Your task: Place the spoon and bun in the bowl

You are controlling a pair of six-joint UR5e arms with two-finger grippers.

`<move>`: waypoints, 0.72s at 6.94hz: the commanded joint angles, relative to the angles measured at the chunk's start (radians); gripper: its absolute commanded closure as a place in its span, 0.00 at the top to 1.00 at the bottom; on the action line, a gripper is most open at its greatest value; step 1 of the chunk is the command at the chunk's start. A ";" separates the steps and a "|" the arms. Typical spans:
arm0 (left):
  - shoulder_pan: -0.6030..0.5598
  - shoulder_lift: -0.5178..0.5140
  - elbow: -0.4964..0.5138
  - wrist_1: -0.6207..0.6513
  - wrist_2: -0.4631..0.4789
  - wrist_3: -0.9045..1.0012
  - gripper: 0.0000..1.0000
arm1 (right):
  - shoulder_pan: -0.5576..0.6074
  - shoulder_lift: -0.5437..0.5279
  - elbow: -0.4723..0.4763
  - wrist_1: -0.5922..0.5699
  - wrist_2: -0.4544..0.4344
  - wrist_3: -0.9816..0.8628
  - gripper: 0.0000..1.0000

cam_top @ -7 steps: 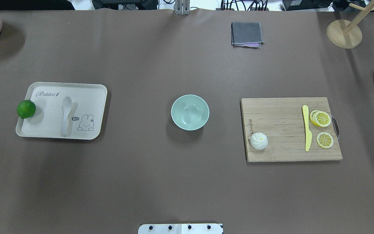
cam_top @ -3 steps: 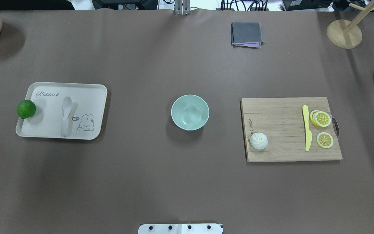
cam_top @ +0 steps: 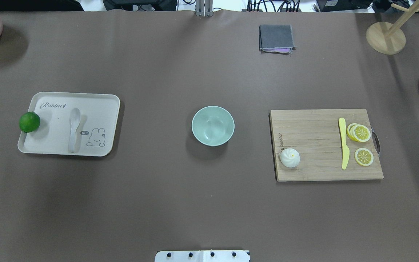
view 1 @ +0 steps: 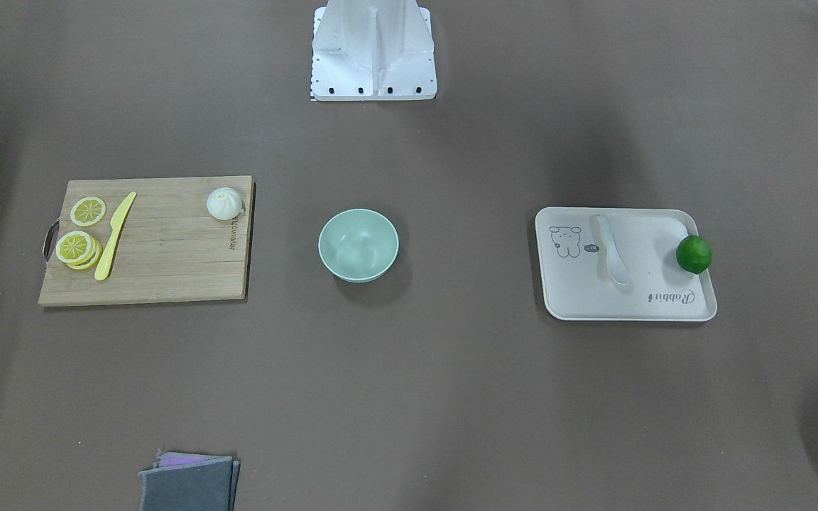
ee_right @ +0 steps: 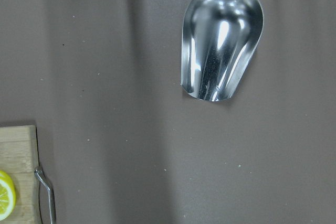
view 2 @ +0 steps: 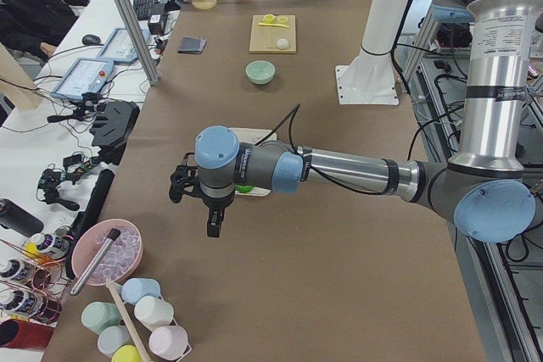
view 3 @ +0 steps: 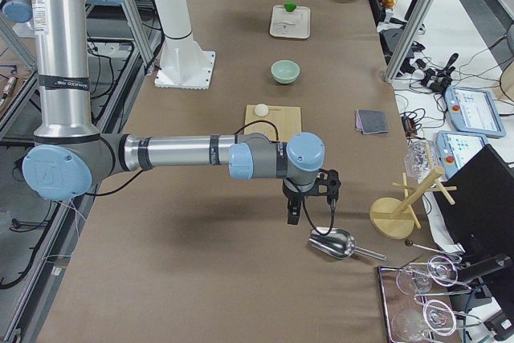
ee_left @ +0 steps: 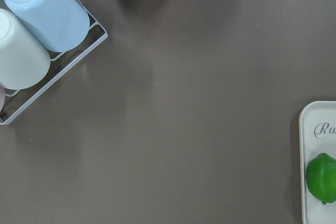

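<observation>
Currently, facing the robot: a small white ceramic soup spoon (view 1: 611,248) lies on a cream rectangular tray (view 1: 629,305) at right, a small round pleated white bun (view 1: 224,204) on a bamboo cutting board (view 1: 167,270) at left, a pale mint-green round bowl (view 1: 358,245) between. Overhead: no arm shows. Side views: left gripper (view 2: 180,186) and right gripper (view 3: 327,184) hang well apart from these; their opening cannot be told. Each should descend squarely over its nearest item.

Left gripper (view 2: 212,225) hangs pointing down; right gripper (view 3: 293,214) likewise; jaws' spread unreadable.
</observation>
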 commanded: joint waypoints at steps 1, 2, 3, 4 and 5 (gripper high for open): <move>0.064 -0.002 -0.108 -0.023 0.005 -0.100 0.98 | 0.000 0.016 0.023 0.003 0.006 -0.002 1.00; 0.119 -0.010 -0.110 -0.093 0.003 -0.200 0.98 | -0.004 0.017 0.025 0.003 0.003 -0.016 1.00; 0.142 -0.007 -0.099 -0.220 -0.001 -0.290 0.98 | -0.039 0.040 0.055 0.002 0.014 0.001 1.00; 0.170 -0.063 -0.085 -0.286 0.003 -0.304 0.98 | -0.052 0.059 0.074 0.002 0.018 0.000 1.00; 0.219 -0.141 -0.056 -0.289 -0.001 -0.322 0.98 | -0.056 0.054 0.081 0.003 0.020 -0.011 1.00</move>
